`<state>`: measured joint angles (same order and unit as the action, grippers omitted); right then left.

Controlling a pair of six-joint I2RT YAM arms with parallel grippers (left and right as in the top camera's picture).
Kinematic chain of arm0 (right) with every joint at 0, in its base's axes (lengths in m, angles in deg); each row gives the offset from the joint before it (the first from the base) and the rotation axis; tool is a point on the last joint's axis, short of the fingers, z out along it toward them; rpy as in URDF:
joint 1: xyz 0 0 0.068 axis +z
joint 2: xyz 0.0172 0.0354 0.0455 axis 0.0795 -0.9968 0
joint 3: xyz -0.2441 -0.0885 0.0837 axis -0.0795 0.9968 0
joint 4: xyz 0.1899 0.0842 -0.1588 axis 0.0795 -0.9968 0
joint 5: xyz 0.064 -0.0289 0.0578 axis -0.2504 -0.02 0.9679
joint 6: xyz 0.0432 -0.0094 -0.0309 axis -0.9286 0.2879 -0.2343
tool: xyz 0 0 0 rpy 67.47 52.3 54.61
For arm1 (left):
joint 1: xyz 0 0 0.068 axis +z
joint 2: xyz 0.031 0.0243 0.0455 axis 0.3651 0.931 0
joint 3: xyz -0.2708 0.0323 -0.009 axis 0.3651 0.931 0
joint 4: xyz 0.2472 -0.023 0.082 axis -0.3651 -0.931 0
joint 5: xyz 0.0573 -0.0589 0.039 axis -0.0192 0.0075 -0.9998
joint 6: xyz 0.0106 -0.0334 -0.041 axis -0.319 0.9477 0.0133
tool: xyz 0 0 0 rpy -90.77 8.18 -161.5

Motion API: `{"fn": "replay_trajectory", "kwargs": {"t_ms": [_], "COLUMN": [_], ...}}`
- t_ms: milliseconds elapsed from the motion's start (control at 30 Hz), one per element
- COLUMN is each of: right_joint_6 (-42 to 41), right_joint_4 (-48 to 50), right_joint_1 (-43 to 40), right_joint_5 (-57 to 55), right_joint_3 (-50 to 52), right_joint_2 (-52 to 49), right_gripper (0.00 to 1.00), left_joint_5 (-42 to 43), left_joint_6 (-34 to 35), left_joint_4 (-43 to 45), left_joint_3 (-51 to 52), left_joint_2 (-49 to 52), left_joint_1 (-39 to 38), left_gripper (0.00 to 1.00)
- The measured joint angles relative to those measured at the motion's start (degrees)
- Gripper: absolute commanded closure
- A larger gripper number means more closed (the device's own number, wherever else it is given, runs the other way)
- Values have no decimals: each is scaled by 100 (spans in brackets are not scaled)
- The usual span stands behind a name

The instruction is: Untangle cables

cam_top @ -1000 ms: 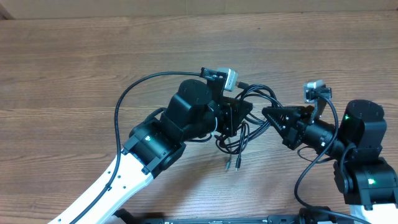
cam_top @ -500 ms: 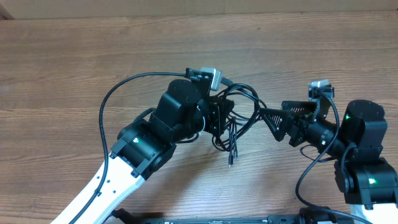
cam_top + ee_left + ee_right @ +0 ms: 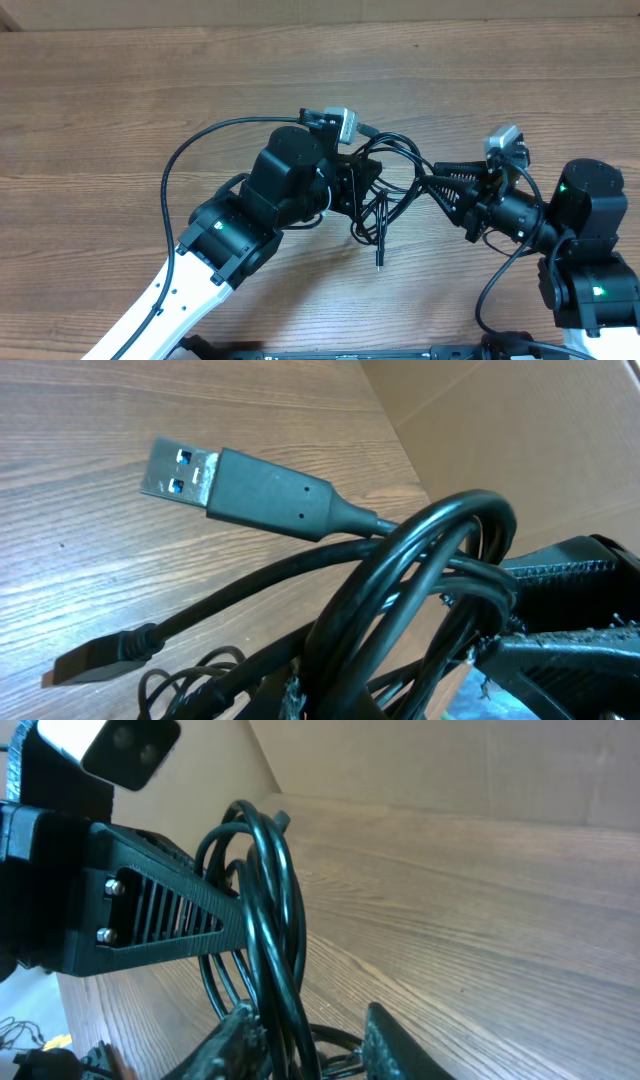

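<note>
The cables [image 3: 398, 152] form a black tangle of loops held above the wooden table [image 3: 110, 100], between the two grippers. My left gripper [image 3: 358, 186] is shut on the bundle's left side. Close up, a loop [image 3: 430, 560], a USB plug [image 3: 240, 485] and a small plug [image 3: 95, 657] stick out past the left gripper [image 3: 390, 702]. My right gripper [image 3: 433, 185] reaches in from the right. In the right wrist view, the right gripper [image 3: 315, 1045] has strands [image 3: 268, 900] running between its fingers. The strands lie against the left finger [image 3: 235, 1040], with a gap to the other. One plug end [image 3: 379, 262] hangs down.
A thick black arm cable [image 3: 168, 185] arcs out to the left of the left arm. Another arm cable [image 3: 487, 290] loops beside the right arm's base. A cardboard wall [image 3: 300, 10] runs along the table's far edge. The left gripper's ribbed finger [image 3: 150, 910] fills the left of the right wrist view.
The left arm pulled the bundle left, then held still. The right gripper opened part way, then narrowed. The hanging plug swung slightly right.
</note>
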<state>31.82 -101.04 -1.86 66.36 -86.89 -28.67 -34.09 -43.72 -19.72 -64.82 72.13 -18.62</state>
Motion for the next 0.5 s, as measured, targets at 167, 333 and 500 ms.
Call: {"fn": "replay_trajectory", "kwargs": {"t_ms": [167,333,500], "right_joint_6": [15,-17,-293], "right_joint_4": [9,-66,-450], "right_joint_1": [2,0,2], "right_joint_5": [92,-50,-748], "right_joint_3": [0,0,0], "right_joint_2": [-7,-44,-48], "right_gripper": [96,96,96], "left_joint_5": [42,39,-20], "left_joint_6": [81,192,442], "left_joint_4": [4,-2,7], "left_joint_3": [0,0,0], "left_joint_2": [0,0,0], "left_joint_1": [0,0,0], "left_gripper": [96,96,96]}}
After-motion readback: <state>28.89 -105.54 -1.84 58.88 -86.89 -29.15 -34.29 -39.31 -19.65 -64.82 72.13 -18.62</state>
